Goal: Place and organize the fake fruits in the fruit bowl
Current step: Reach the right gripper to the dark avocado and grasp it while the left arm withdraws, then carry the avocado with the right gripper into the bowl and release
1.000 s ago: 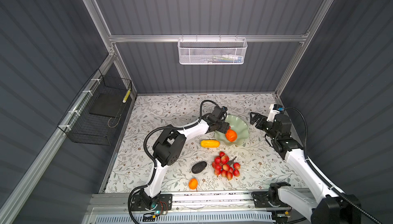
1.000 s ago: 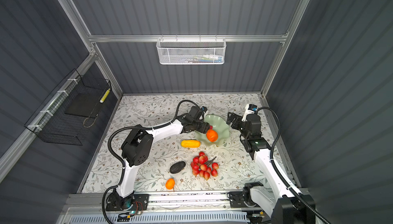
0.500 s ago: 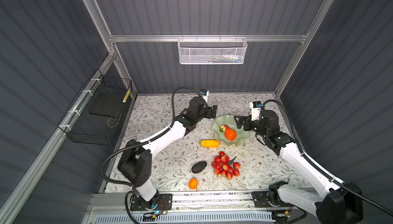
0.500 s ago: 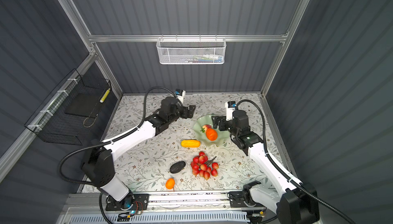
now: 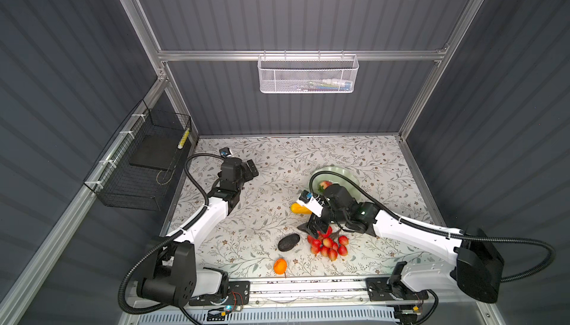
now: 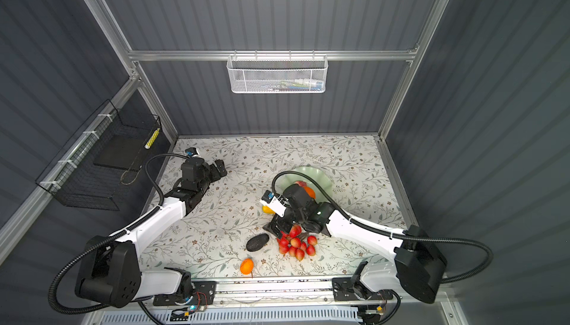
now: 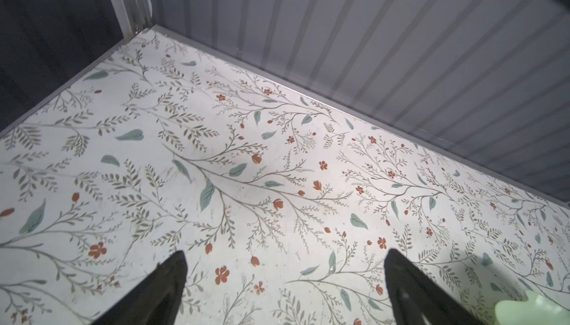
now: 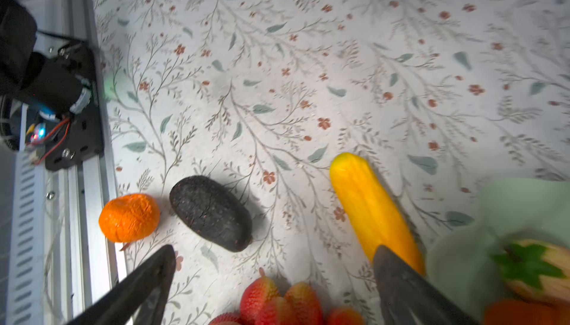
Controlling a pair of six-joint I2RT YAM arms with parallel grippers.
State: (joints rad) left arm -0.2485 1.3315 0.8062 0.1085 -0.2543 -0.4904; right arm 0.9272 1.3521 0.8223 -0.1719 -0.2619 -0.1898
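Note:
The pale mint-green fruit bowl [image 5: 340,172] [image 6: 317,174] [image 8: 524,203] holds a strawberry [image 5: 324,184] [image 8: 536,268] and an orange [image 6: 310,192], both partly hidden by my right arm. On the mat lie the yellow oblong [image 5: 296,208] [image 8: 373,212], the dark avocado [image 5: 288,242] [image 8: 211,212], the red berry cluster [image 5: 328,245] [image 8: 277,302] and a second orange [image 5: 280,265] [image 8: 129,218]. My right gripper [image 5: 314,227] [image 8: 274,255] hangs open just over the cluster's far end. Far left, my left gripper [image 5: 251,169] [image 7: 285,258] is open and empty above bare mat.
A white mesh basket [image 5: 307,75] hangs on the back wall and a black wire basket [image 5: 145,166] on the left wall. The metal front rail [image 5: 308,286] runs close in front of the loose orange. Grey walls close in the mat on three sides.
My left gripper opened at the bowl, left the strawberry there and drew back to the far left. My right arm swung from beside the bowl down over the berry cluster.

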